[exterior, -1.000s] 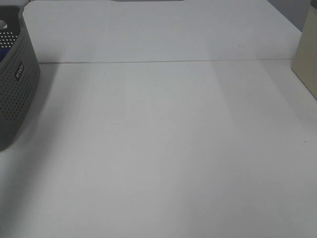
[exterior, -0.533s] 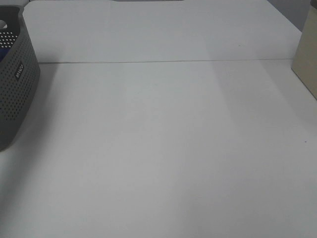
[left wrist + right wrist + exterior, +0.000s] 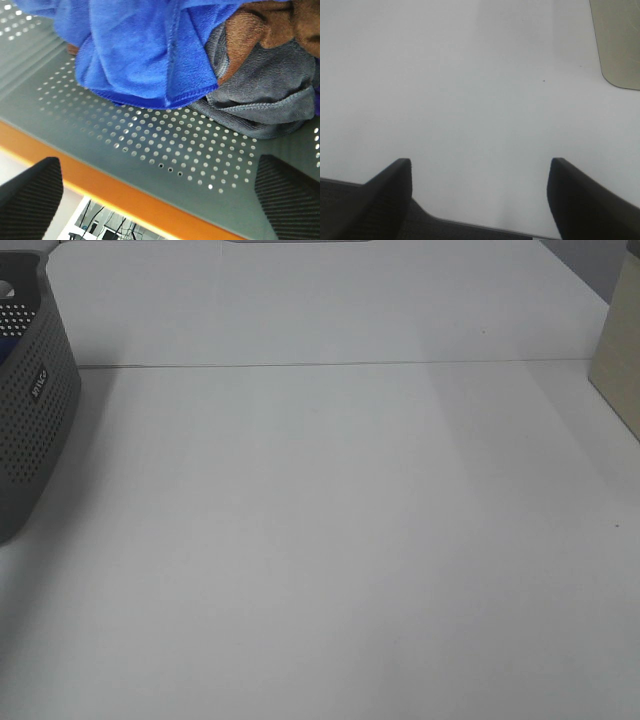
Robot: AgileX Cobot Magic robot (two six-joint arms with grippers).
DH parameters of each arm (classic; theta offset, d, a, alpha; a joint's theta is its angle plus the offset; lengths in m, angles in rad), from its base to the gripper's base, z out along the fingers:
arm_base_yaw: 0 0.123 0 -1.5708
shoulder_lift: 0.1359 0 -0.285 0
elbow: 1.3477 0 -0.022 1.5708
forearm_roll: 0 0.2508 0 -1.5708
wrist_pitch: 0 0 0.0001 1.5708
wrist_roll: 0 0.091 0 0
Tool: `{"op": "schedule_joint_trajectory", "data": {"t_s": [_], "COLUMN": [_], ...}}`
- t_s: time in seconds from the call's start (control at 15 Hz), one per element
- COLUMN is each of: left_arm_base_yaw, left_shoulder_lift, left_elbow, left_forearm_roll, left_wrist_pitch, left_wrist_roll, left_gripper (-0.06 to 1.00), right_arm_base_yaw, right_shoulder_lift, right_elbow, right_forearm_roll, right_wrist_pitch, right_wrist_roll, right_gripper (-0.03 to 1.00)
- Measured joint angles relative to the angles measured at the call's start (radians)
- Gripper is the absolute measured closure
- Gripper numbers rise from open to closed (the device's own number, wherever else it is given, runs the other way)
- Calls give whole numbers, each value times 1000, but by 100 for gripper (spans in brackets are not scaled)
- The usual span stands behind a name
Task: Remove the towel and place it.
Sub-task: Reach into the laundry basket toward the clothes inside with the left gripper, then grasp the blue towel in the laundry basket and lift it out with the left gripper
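- left gripper (image 3: pixel 160 195): fingers spread wide with nothing between them, hanging right by the basket (image 3: pixel 165 145), at its grey perforated surface with an orange strip (image 3: pixel 115 187) along the near edge
- a bit further in is the towel (image 3: pixel 145 55), blue and plush, bunched in a heap in the basket
- touching it is a grey cloth (image 3: pixel 265 100), with a brown cloth (image 3: pixel 270 25) behind that
- right gripper (image 3: pixel 485 192): also gaping and empty, over bare white table (image 3: pixel 470 90)
- past it, the corner of a beige box (image 3: pixel 620 45)
- from up high, the basket's at the table's left edge and the box at the right, well apart
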Motion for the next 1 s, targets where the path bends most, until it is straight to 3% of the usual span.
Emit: {"op": "schedule_joint_trajectory", "data": {"t_s": [0.67, 0.8, 1.0], "left_arm_base_yaw": [0, 0, 13], "left_shoulder_lift": [217, 233, 242], "left_elbow": [0, 0, 0], "left_forearm_roll": [54, 57, 57], "left_wrist_pitch": [-87, -110, -124], "left_wrist_roll": [1, 1, 1], "left_gripper": [0, 6, 26], "right_arm_base_yaw": [0, 0, 0], "right_shoulder_lift": [0, 0, 0], "right_elbow": [0, 0, 0], "right_forearm_roll": [0, 0, 0], "right_wrist_pitch": [0, 0, 0], "right_wrist_roll": [0, 0, 0], "right_gripper": [23, 23, 23]}}
